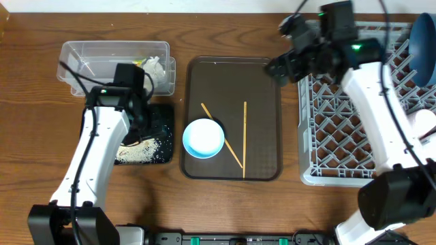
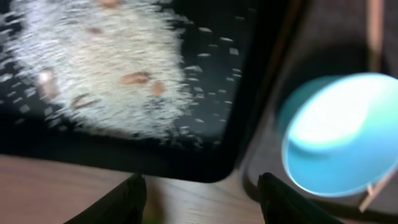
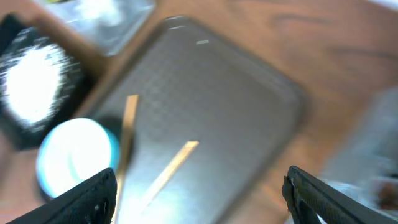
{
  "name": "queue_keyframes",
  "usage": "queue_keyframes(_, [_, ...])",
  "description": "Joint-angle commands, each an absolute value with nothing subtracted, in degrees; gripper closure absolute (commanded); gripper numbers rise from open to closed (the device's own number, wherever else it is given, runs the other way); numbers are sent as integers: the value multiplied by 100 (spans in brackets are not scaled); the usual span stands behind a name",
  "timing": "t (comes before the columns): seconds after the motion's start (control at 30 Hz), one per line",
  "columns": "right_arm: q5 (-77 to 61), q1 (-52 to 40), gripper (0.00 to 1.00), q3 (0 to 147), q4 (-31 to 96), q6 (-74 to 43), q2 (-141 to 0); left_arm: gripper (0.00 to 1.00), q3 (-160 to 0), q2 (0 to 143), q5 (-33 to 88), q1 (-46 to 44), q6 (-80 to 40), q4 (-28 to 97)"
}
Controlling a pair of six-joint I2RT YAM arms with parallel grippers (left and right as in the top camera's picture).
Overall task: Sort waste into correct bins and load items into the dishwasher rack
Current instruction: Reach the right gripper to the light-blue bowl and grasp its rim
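The blue bowl (image 1: 204,138) with its white inside stands on the brown tray (image 1: 266,136), two chopsticks (image 1: 225,139) (image 1: 244,136) lying beside it. Rice scraps (image 1: 139,151) lie in the black tray (image 1: 162,129). The clear tub (image 1: 88,58) holds a tissue (image 1: 155,68). My left gripper (image 1: 139,122) hovers over the black tray, open and empty; its wrist view shows the rice (image 2: 93,68), the tray corner (image 2: 211,149) and the bowl (image 2: 348,137) above its gripper (image 2: 202,199). My right gripper (image 1: 276,68) hangs open and empty by the rack (image 1: 340,136); its gripper (image 3: 202,193) looks down on chopsticks (image 3: 171,168).
A dark blue plate (image 1: 422,47) stands in the rack's far right corner, and a pale cup (image 1: 426,122) sits lower down at its right side. The brown tray lies between the black tray and the rack. Bare wooden table surrounds everything.
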State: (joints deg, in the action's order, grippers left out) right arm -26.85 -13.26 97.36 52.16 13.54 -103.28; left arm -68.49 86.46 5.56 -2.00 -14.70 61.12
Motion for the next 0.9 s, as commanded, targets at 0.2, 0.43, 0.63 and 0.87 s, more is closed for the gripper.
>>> queue_keyframes(0.2, [-2342, -2613, 30, 9662, 5441, 674, -11072, 39, -6858, 8606, 231, 523, -1876, 6219])
queue_keyframes(0.43, [-2099, -3251, 31, 9662, 5443, 237, -11727, 39, -6858, 8606, 231, 808, -1874, 6318])
queue_keyframes(0.63, [-2095, -3599, 34, 9662, 5454, 215, -12167, 39, -6858, 8606, 231, 808, -1874, 6298])
queue_keyframes(0.87, [-1695, -3726, 42, 9660, 5468, -40, -12416, 39, -6858, 8606, 231, 808, -1872, 6305])
